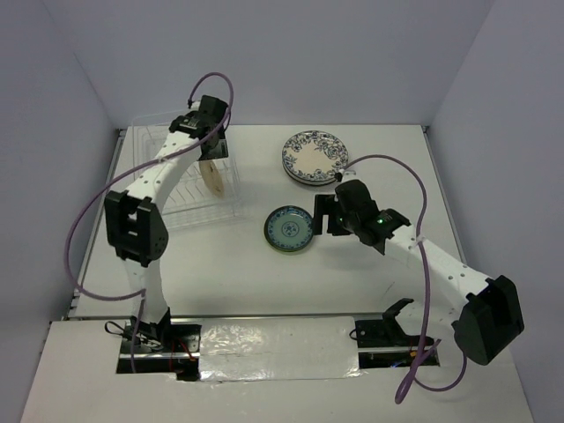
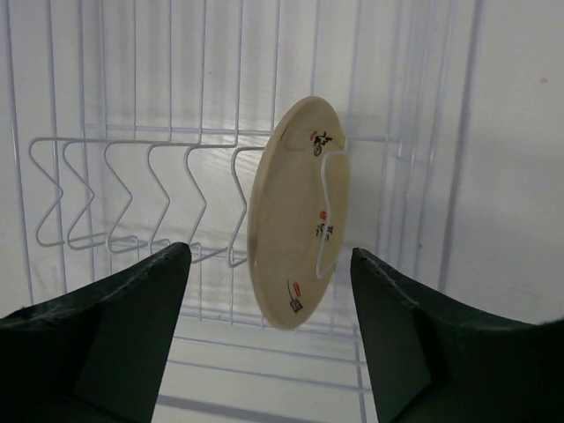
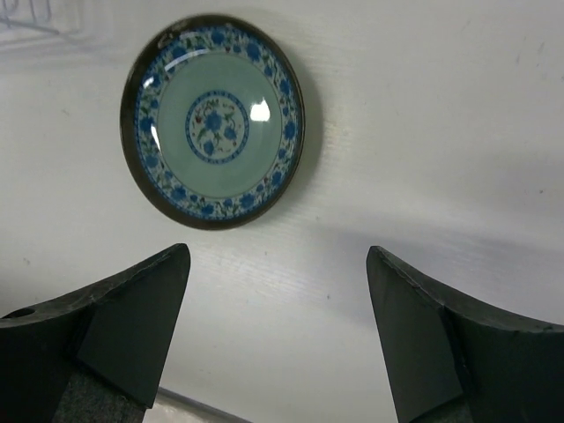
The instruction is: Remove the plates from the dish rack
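One plate left in rack (top view): tan plate (image 1: 213,176) stood on edge in the dish rack (image 1: 189,214), far left of the table (image 1: 264,282).
Plates out of rack: blue-rimmed stack (image 1: 311,157) at far centre; teal plate (image 1: 289,228) lay flat nearer, just left of the right gripper (image 1: 328,214).
Left arm pose: reached far forward over the rack, left gripper (image 1: 211,139) angled down at the tan plate.
Right arm pose: stretched diagonally toward table centre, wrist low.
Left wrist view: fingers (image 2: 132,300) stood apart, gripping nothing; tan plate was upright against a wire divider (image 2: 322,203), ahead of the gap.
Risk, left: judged that closing on the wire along with the rim, or off-centre, could twist the plate, drag the light rack, or let the plate slip on the lift.
Right wrist view: fingers (image 3: 115,317) were spread and empty; teal plate lay flat ahead, clear of them.
Risk, right: a low pull-back could clip the rim and shove the plate.
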### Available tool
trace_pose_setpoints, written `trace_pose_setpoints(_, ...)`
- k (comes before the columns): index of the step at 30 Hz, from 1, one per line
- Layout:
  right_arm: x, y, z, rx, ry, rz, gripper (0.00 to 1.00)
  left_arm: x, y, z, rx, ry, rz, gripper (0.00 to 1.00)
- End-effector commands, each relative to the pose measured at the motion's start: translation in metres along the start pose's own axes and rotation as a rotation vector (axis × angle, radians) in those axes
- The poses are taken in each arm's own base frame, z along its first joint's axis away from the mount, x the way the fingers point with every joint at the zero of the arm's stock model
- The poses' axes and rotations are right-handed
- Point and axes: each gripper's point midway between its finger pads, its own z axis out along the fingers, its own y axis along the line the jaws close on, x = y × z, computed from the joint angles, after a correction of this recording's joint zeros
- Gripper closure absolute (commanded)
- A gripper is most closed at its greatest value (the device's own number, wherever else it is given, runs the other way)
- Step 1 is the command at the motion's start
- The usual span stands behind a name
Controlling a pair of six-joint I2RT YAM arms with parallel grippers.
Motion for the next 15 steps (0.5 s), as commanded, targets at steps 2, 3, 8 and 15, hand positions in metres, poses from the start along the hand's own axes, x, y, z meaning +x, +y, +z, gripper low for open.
trace_pose_setpoints(2,0.019,0.004,-0.002,-0.044,0.028,-0.042,0.12,0.014,0.017,0.026,-0.195,0.065,0.112,0.23)
trace_pose_setpoints(3,0.02,0.004,-0.002,-0.047,0.026,-0.043,0.12,0.015,0.015,0.03,-0.202,0.07,0.116,0.27)
trace_pose_setpoints(8,0.022,0.008,-0.004,-0.078,0.022,-0.059,0.12,0.023,0.013,0.04,-0.236,0.08,0.114,0.6)
trace_pose_setpoints(15,0.019,0.009,-0.002,-0.083,0.013,-0.074,0.12,0.017,0.01,0.02,-0.25,0.045,0.105,0.79)
